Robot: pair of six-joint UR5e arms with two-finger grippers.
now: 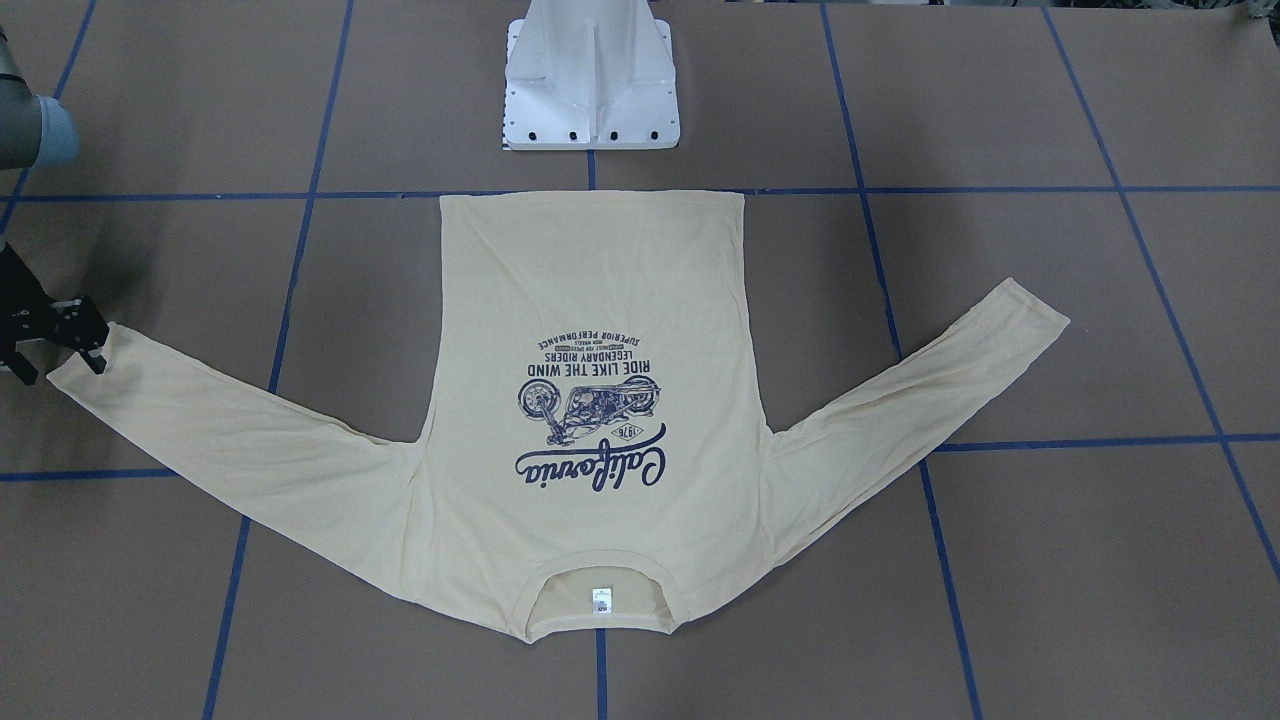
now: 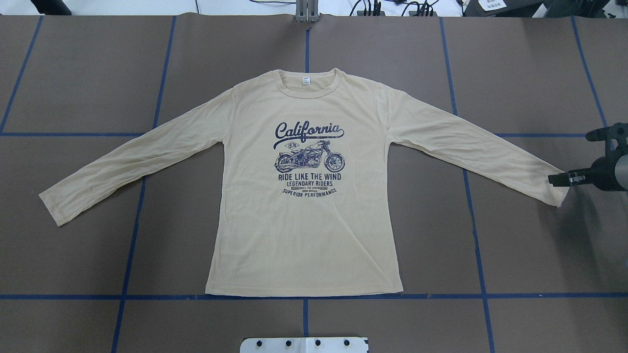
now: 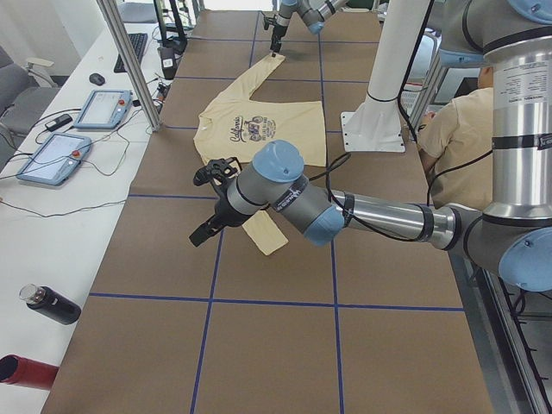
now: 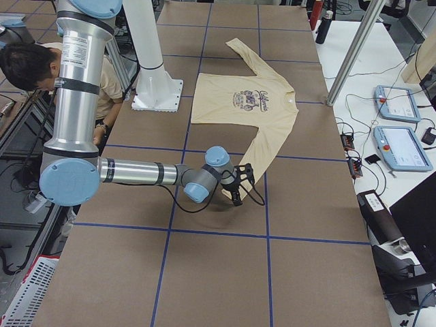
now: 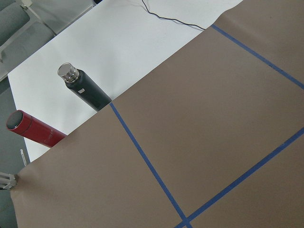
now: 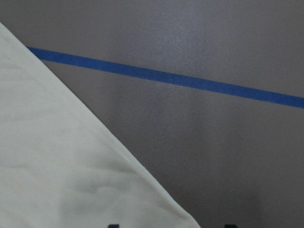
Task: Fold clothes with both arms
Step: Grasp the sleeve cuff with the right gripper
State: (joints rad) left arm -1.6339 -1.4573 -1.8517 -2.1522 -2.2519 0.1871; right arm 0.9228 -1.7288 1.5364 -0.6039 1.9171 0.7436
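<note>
The left gripper (image 3: 203,231) shows only in the side view from the table's left end, and whether its fingers are spread or closed cannot be judged there. The right gripper (image 1: 64,372) is clipped by the left edge of the front view, and in its wrist view its fingers (image 6: 114,225) are dark slivers at the bottom edge. The pedestal (image 1: 590,90) is cropped at the top. The smallest print line (image 2: 309,188) is unreadable.

The silver-grey tubular left arm (image 3: 388,216), across the middle right of the exterior left view, has rounded light blue joint caps, dark seam bands and a thin black cable looping along it. The matching right arm (image 4: 129,172) carries a black two-fingered right gripper (image 1: 62,367). The white metal pedestal (image 1: 590,100) shows dark bolt holes.
</note>
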